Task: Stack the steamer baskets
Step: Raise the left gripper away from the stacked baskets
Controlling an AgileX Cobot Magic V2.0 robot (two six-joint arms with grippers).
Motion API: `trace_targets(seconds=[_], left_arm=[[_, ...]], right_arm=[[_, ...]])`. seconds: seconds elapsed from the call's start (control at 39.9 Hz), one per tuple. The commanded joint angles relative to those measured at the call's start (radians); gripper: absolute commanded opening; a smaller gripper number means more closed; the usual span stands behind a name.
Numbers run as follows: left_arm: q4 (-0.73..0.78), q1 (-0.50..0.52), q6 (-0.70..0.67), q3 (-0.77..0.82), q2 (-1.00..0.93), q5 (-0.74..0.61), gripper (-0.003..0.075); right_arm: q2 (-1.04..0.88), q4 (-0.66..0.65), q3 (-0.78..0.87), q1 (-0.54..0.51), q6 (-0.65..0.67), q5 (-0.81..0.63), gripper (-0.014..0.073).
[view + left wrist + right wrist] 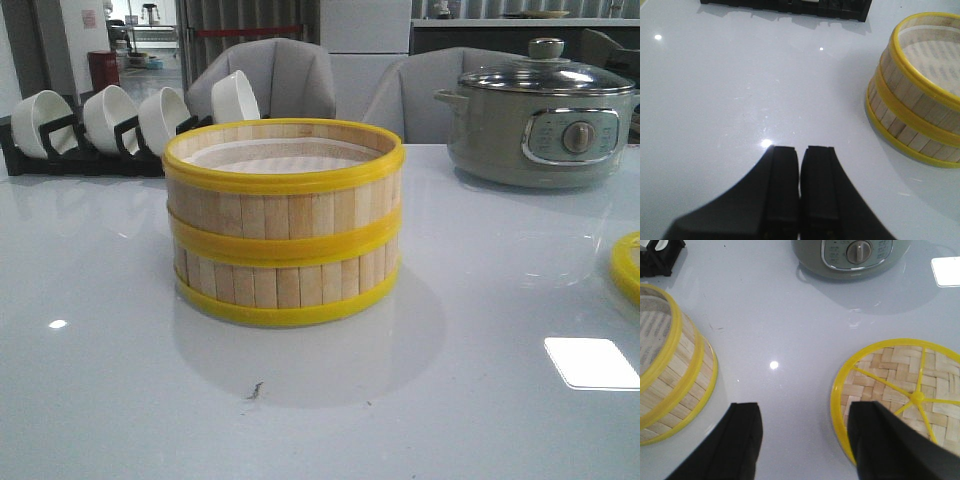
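Steamer baskets point(285, 222): two, stacked one on the other, mid-table, toward the far edge.
Lid point(900, 395): one, woven, yellow-rimmed, flat by the table's right edge.
Bowls point(120, 115): four, white, in a black rack point(60, 150), far left corner.
Pot point(540, 115): one, far right.
Left gripper point(800, 175): fingers pressed together, holding nothing.
Right gripper point(802, 440): spread wide, empty, one finger over the lid.

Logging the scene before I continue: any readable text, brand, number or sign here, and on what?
None can be read.
Electric pot: small print around its control knob, too blurred to read.
Steamer baskets, woven lid, white bowls: no markings visible.
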Motion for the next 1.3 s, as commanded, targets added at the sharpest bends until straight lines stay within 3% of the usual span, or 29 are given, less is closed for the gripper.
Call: trace_targets(seconds=[0.0,0.2,0.28,0.5,0.6,0.93,1.15,1.28], left_arm=[[0.002,-0.007,-0.001,-0.028,-0.004,-0.091,0.0094],[0.002,-0.007,-0.001,-0.028,-0.004,-0.096,0.0094],[0.002,-0.007,-0.001,-0.028,-0.004,-0.096,0.0094],[0.002,-0.007,-0.001,-0.028,-0.004,-0.096,0.0094],[0.002,-0.007,-0.001,-0.028,-0.004,-0.096,0.0094],[0.002,-0.007,-0.001,-0.028,-0.004,-0.096,0.0094],[0.002,-0.007,-0.001,-0.028,-0.004,-0.096,0.0094],[0.002,-0.007,-0.001,-0.028,-0.004,-0.096,0.0094]], right_arm=[[-0.009,0.016,-0.038,-0.006,-0.006,-0.066,0.0493],[-0.009,0.016,-0.038,-0.006,-0.006,-0.059,0.0486],[-0.009,0.016,-0.038,-0.006,-0.006,-0.049,0.0435],[-0.007,0.013,-0.038,-0.006,-0.006,-0.015,0.0104],[0.003,0.017,-0.038,-0.006,-0.006,-0.015,0.0017],[0.081,0.017,-0.038,-0.006,-0.006,0.087,0.0057],[0.132,0.01,-0.038,-0.006,-0.006,0.097,0.0391],[0.153,-0.035,-0.038,-0.012,-0.006,0.071,0.0393]])
